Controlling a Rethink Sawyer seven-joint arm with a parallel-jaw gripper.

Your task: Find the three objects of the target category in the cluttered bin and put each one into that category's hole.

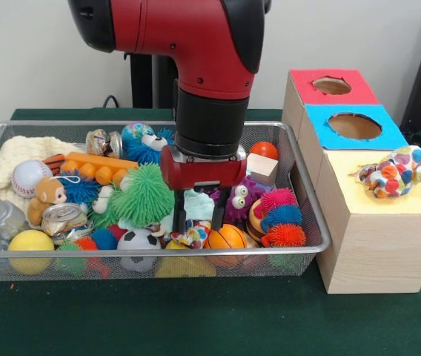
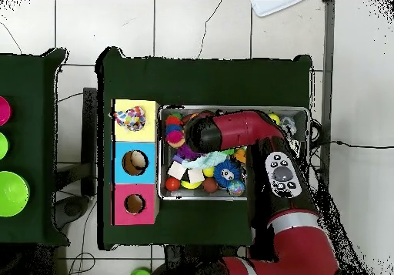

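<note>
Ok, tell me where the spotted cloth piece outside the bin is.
In the front view the spotted cloth piece lies on the yellow-topped box, right of the wire bin, covering that top's hole; the blue-topped hole sits just behind it.

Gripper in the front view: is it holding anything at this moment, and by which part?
The gripper is down in the wire bin with its fingers on either side of a spotted cloth piece, at its top. They have not closed on it.

A spotted cloth (image 1: 398, 172) covers the yellow box's hole; the arm (image 2: 231, 130) hides the overhead bin's middle.
</note>
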